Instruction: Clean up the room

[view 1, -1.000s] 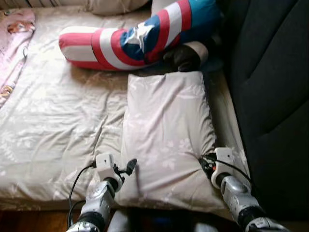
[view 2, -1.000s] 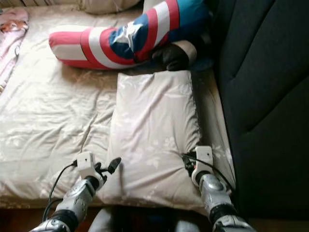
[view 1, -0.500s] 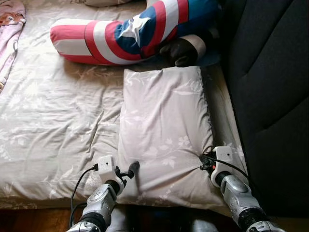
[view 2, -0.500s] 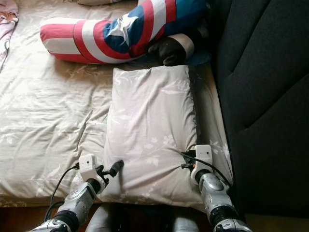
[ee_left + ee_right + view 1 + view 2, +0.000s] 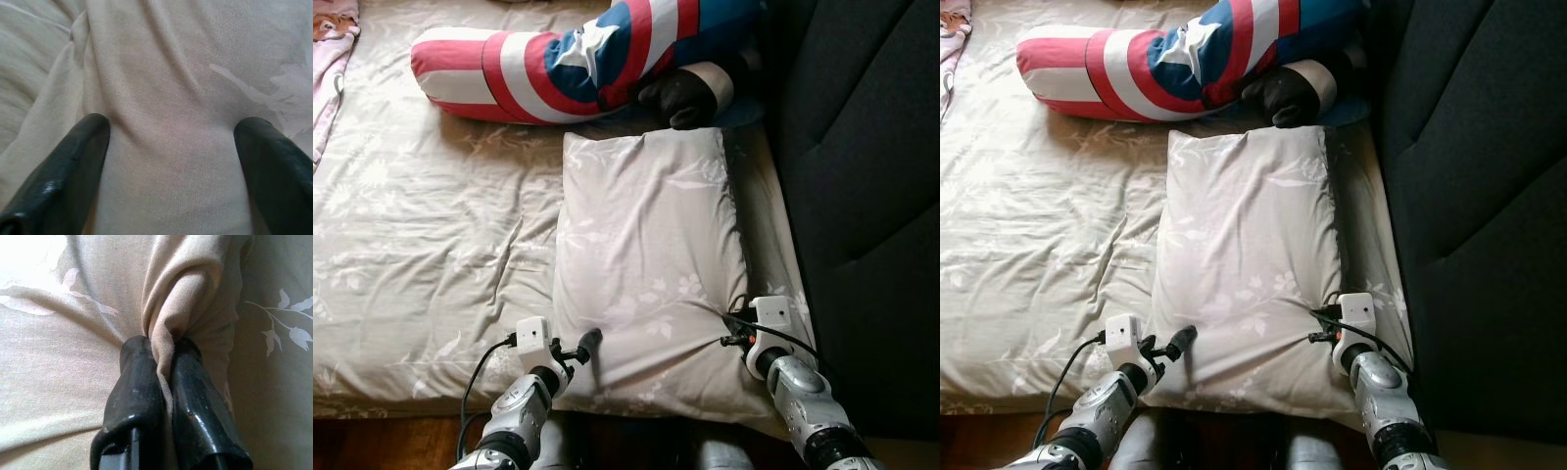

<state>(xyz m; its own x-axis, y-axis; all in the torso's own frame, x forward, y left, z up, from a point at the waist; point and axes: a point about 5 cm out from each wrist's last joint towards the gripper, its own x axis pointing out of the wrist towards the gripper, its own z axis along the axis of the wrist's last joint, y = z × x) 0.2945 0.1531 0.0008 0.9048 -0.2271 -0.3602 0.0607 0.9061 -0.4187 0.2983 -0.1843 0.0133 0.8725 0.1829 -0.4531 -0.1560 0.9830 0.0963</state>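
At the bed's near edge, the left gripper (image 5: 171, 132) rests spread wide on the one pillow (image 5: 651, 255); the right gripper (image 5: 164, 357) pinches a fold of the pillow's right side, a strip of sheet away from the dark headboard (image 5: 862, 176). Beyond, one striped bolster (image 5: 558, 69) lies across the sheet (image 5: 421, 245), open leftward.

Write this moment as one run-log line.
right gripper: shut, pinching pillow fabric | left gripper: open, fingers against pillow's near left edge | pillow: flat on bed
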